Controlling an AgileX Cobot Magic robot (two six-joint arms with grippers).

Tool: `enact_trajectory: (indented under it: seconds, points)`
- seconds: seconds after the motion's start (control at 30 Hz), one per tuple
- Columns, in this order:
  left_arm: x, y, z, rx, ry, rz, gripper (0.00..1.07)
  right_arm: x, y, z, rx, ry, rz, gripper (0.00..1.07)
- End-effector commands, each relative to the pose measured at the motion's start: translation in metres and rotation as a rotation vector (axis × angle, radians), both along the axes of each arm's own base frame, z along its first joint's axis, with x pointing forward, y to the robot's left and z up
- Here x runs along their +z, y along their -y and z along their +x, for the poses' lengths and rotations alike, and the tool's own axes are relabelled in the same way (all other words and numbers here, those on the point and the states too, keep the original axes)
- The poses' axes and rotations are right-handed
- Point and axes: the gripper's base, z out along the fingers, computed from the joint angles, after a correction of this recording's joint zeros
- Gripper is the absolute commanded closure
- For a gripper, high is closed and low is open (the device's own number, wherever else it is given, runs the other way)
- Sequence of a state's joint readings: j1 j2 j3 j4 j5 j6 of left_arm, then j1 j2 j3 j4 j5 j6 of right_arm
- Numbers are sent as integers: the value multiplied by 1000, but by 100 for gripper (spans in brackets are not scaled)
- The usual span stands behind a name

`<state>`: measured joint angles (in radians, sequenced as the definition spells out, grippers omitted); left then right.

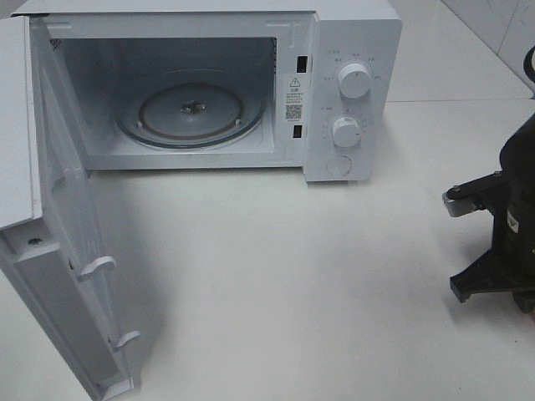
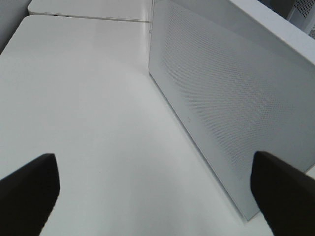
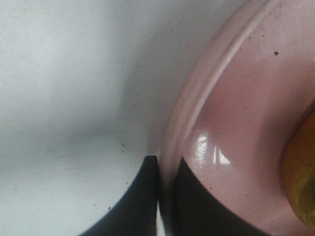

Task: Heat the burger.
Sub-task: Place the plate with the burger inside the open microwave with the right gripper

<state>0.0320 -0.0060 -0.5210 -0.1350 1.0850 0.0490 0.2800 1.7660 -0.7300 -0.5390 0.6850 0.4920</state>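
Near the open microwave (image 1: 351, 83), the plate (image 3: 236, 118) holding the burger (image 3: 301, 172), which is soft, loosely stacked and likely best carried by the plate, is pinched at its rim by the right gripper (image 3: 165, 167), while the left gripper (image 2: 155, 189) is spread wide, holding nothing.

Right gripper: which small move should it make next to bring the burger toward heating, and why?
Probably lift the pink plate slightly off the table. The right gripper is shut on its rim, the burger lies on it, and the microwave stands open, its glass turntable bare.
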Motion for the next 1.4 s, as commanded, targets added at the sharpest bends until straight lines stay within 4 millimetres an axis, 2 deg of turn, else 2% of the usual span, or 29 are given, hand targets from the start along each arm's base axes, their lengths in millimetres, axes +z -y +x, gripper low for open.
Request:
enact_trajectory:
  seconds: [0.03, 0.47, 0.73, 1.0, 1.4]
  points:
    - [0, 0, -2, 0, 27, -2, 9, 4, -1, -4, 37, -5, -94, 107]
    - [0, 0, -2, 0, 27, -2, 9, 20, -5, -9, 58, 38, -138, 107]
    - [0, 0, -2, 0, 27, -3, 9, 33, -7, -25, 72, 49, -151, 107]
    - [0, 0, -2, 0, 27, -2, 9, 40, -12, -32, 97, 48, -175, 107]
    - [0, 0, -2, 0, 27, -2, 9, 48, -25, -63, 202, 72, -179, 107]
